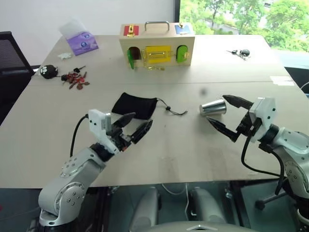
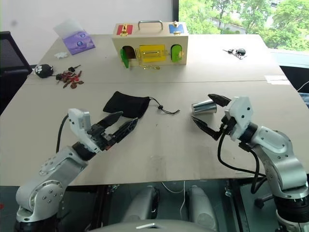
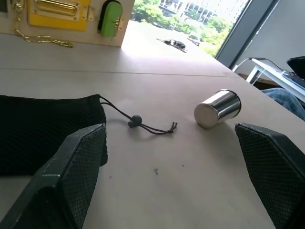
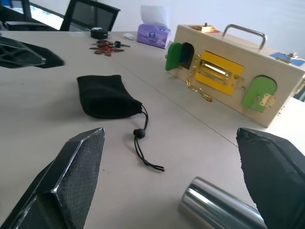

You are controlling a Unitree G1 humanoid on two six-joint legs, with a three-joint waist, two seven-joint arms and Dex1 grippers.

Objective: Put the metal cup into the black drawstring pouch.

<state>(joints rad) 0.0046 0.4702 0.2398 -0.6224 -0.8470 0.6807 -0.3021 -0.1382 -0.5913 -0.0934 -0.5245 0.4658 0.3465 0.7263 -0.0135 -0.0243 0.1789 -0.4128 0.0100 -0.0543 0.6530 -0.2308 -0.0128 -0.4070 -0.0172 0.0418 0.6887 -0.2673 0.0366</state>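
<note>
Two tools hang spread wide and empty above the pale surface [image 1: 169, 159]. The right tool [image 1: 225, 115] has the small shiny steel cup [image 1: 213, 108] lying on its side just beyond its fingertips, closer to the upper finger, not touched. The left tool [image 1: 137, 125] points toward the flat black fabric drawstring pouch [image 1: 134, 105], which lies just ahead of it, its cord and knot trailing toward the cup. Judging by its mirror-smooth, tapered wall, the cup is probably light, rigid and slippery, and liable to roll; a grip across its middle, fingers on opposite sides, looks safest. The pouch is limp, so its cord end needs pinching at the hem to open the mouth.
</note>
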